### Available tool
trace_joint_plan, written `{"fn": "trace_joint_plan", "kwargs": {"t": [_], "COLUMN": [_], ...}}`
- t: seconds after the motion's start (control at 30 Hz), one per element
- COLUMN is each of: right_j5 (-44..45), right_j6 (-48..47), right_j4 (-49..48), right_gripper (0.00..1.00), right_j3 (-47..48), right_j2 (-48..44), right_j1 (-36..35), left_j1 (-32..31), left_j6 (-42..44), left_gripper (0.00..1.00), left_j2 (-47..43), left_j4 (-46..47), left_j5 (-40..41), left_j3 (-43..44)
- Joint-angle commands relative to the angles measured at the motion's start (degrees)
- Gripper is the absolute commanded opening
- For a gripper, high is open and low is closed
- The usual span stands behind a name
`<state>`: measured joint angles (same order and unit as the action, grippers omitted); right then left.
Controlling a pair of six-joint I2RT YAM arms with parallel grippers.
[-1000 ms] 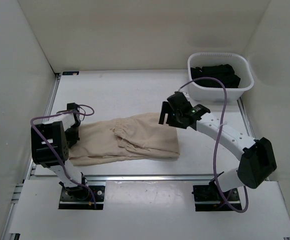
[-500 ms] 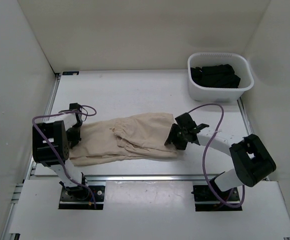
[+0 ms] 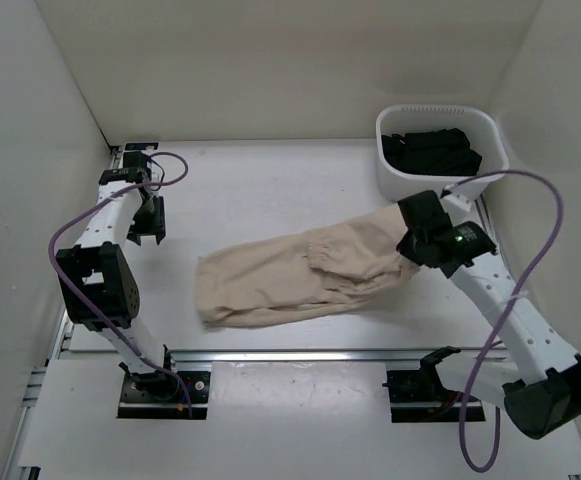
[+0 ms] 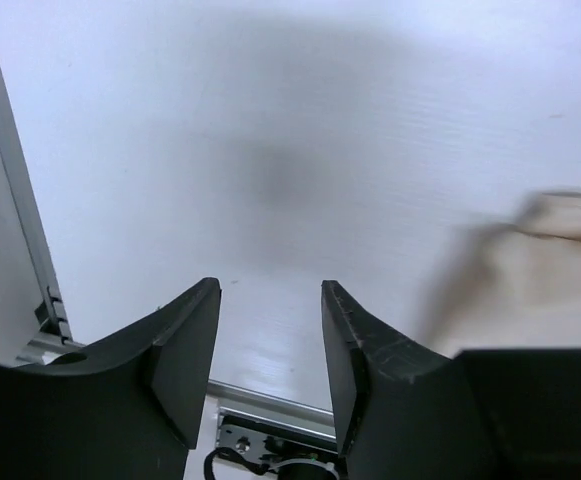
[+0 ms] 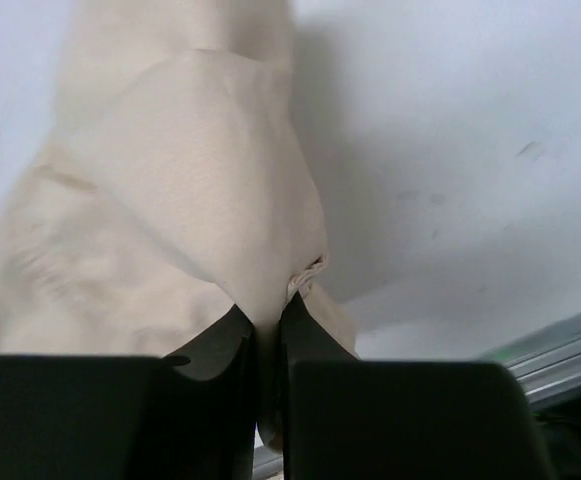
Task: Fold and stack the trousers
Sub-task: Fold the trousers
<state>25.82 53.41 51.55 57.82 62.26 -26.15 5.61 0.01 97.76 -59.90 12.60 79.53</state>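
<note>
At the right of the surface point(image 3: 270, 180), the right gripper point(image 3: 408, 250) is dragging the trousers point(image 3: 290, 280) rightward across the middle, jaws clamped on one end. The left gripper point(image 4: 270, 292) is now hanging well apart from them, jaws wide and empty, so folding is probably still under way.

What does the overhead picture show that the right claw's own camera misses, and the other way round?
Only overhead: the white basket holding a black garment, the left claw apart from the trousers, and their full length. Only the right wrist: the fingers pinched tight on a fold of cloth. Both: the beige trousers and the right claw.
</note>
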Motion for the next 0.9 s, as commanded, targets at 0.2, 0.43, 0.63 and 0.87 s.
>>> {"fn": "trace_joint_plan", "kwargs": {"t": [0.2,0.43,0.63,0.87], "right_j5": [8.55,4.34,-6.65,-11.13], "right_j6": [-11.22,-10.08,-12.26,-19.22], "right_j4": [18.93,32.57,15.71,4.98], "right_gripper": [0.0,0.0,0.3,0.82], "right_j3": [32.59,57.05,49.14,52.06], "right_j2": [22.61,53.55,54.99,46.76], "right_j1": [-23.1,-37.74,-36.95,-35.82], "left_j1": [-3.76,-4.29,-4.29,-4.29], "left_j6": [-0.01,-0.01,-0.01,-0.01], "left_gripper": [0.58,0.58,0.58,0.58], "left_j2": [1.12,1.12,1.12,-0.11], "left_j4": [-6.37,-4.09,-3.47,-2.94], "left_j5": [-3.81,-2.67,-2.05,-2.67], "left_j3": [1.16,-1.83,-2.89,-4.02]}}
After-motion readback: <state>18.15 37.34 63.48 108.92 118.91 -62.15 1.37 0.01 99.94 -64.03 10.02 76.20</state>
